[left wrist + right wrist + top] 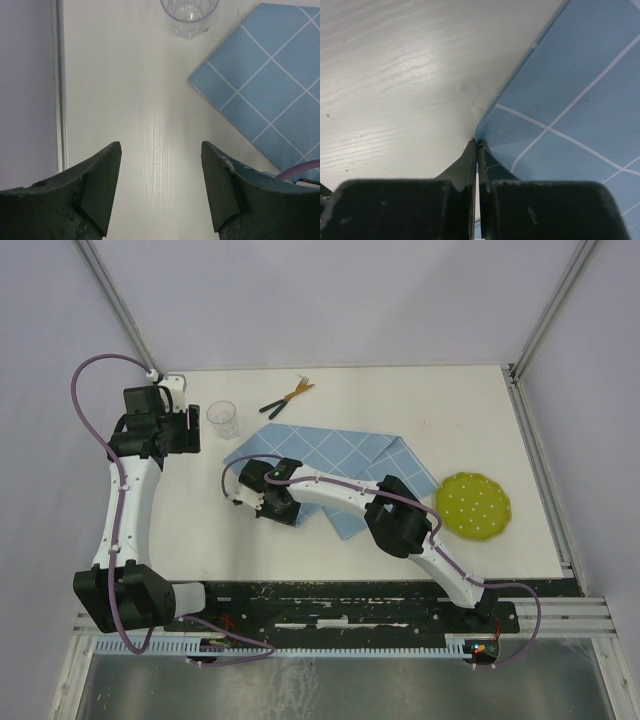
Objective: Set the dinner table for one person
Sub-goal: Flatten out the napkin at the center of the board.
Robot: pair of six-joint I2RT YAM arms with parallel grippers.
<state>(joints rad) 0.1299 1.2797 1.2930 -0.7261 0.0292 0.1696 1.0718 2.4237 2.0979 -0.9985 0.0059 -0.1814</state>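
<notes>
The dinner table (450, 410) is a large off-white top. A light-blue gridded cloth (330, 455) lies crumpled across its middle. My right gripper (240, 495) is at the cloth's near corner. In the right wrist view its jaws (477, 144) are shut, pinching the edge of the cloth (570, 100) just above the table (410, 75). My left gripper (197, 435) hovers at the far left, near a clear glass (222, 420). In its wrist view the left gripper (161, 146) stands open over bare table (135, 90), with the glass (189, 15) ahead and the cloth (270, 85) to the right.
A fork and a dark-handled utensil (288, 397) lie at the back beyond the cloth. A yellow-green dotted plate (473, 505) sits at the right. Metal frame posts rise at the table's back corners, and a rail runs along its right edge.
</notes>
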